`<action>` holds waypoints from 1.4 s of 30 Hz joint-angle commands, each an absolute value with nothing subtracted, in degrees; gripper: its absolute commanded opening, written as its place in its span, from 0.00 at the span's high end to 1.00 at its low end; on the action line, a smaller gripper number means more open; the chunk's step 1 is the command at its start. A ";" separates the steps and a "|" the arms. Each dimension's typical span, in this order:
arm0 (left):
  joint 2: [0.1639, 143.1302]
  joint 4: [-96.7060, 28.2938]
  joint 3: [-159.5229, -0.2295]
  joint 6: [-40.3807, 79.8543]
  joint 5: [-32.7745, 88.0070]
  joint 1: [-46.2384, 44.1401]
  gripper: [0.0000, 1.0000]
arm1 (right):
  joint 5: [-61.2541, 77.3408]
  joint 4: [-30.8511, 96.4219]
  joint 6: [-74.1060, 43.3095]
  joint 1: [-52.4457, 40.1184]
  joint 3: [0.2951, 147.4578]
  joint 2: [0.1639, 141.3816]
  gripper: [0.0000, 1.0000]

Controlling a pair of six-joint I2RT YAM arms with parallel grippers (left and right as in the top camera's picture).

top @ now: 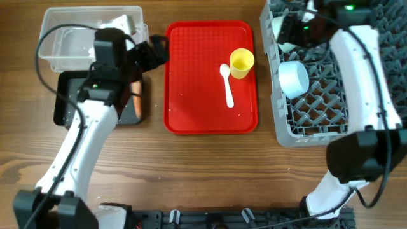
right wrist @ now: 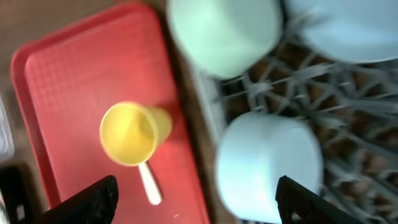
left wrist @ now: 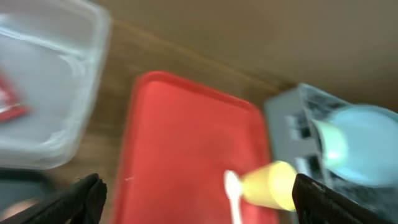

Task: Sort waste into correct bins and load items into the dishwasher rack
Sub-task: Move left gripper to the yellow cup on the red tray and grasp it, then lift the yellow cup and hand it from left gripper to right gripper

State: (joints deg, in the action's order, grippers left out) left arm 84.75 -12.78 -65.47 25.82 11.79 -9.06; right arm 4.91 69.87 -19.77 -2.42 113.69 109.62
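Overhead view: yellow cup (top: pixel 241 62) and white spoon (top: pixel 226 84) rest on the red tray (top: pixel 191 95); pale blue bowl (top: pixel 293 78) sits in the grey rack (top: pixel 318 127). Left tool (left wrist: pixel 199 199) and right tool (right wrist: pixel 196 199) both released, empty.

Red tray (top: pixel 197 83) ctr on wood table (top: pixel 210 166)

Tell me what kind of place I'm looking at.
Probably a robot test bench staged as a dish-clearing station: a wooden table, a grey dishwasher rack holding a pale blue bowl, and a red tray with a yellow cup and spoon.
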 commanded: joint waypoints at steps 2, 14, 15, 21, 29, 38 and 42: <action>96.42 -16.38 -78.26 20.45 16.47 -15.00 0.01 | 6.02 70.00 -18.04 0.58 113.89 103.83 0.17; 127.87 -34.15 -114.48 9.19 8.34 -27.31 0.10 | 5.98 71.81 -18.00 1.52 113.89 102.85 0.19; 128.79 -34.09 -114.50 9.21 7.77 -27.94 0.12 | 5.98 71.92 -18.00 1.52 113.89 102.85 0.19; 132.62 -34.13 -114.45 9.21 7.40 -30.79 0.25 | 5.96 72.10 -17.98 1.52 113.89 102.85 0.19; 134.91 -36.93 -114.43 9.41 3.49 -31.27 0.57 | 5.76 72.86 -17.74 1.52 113.89 102.85 0.19; 134.45 -36.91 -114.45 12.16 4.08 -31.22 0.96 | 6.09 72.73 -17.65 1.48 113.89 102.85 0.19; 130.82 -36.95 -114.45 12.84 16.16 -28.62 0.96 | 13.43 70.91 -13.85 1.45 113.89 102.87 0.18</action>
State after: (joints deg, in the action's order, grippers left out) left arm 134.17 -36.95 -112.90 11.14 5.93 -31.14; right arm 6.61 72.29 -17.67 1.56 113.69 103.61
